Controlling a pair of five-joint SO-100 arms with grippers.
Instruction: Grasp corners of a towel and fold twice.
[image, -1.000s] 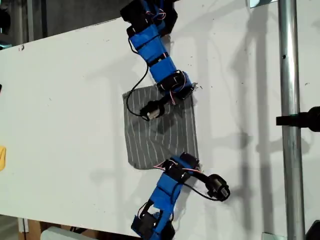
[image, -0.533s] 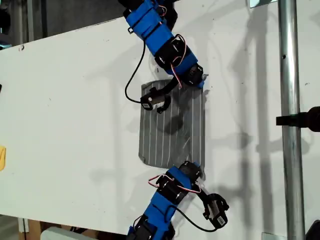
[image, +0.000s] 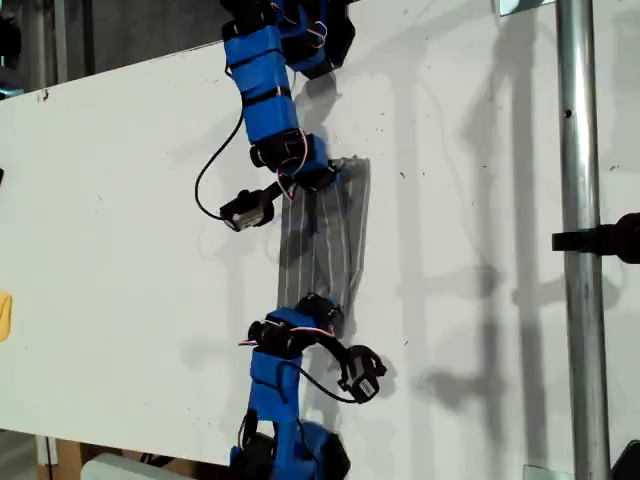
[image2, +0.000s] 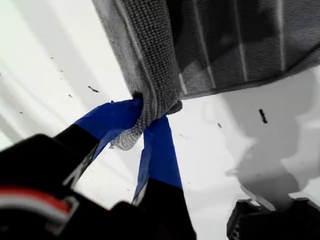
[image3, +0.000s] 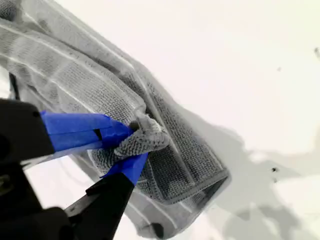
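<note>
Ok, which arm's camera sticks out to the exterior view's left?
The arm at the top of the exterior view: its black camera hangs left of the towel, while the lower arm's camera sticks out right.

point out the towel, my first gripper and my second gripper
towel (image: 335, 235): exterior view, the striped middle of the cloth.
my first gripper (image2: 150, 117): first wrist view, between the blue fingertips.
my second gripper (image3: 134, 142): second wrist view, between the blue fingertips.

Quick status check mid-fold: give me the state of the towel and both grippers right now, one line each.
Towel: lifted at both ends, the held edge being folded over the half still lying on the white table.
My first gripper: shut on a bunched towel edge.
My second gripper: shut on a bunched towel corner.
</note>
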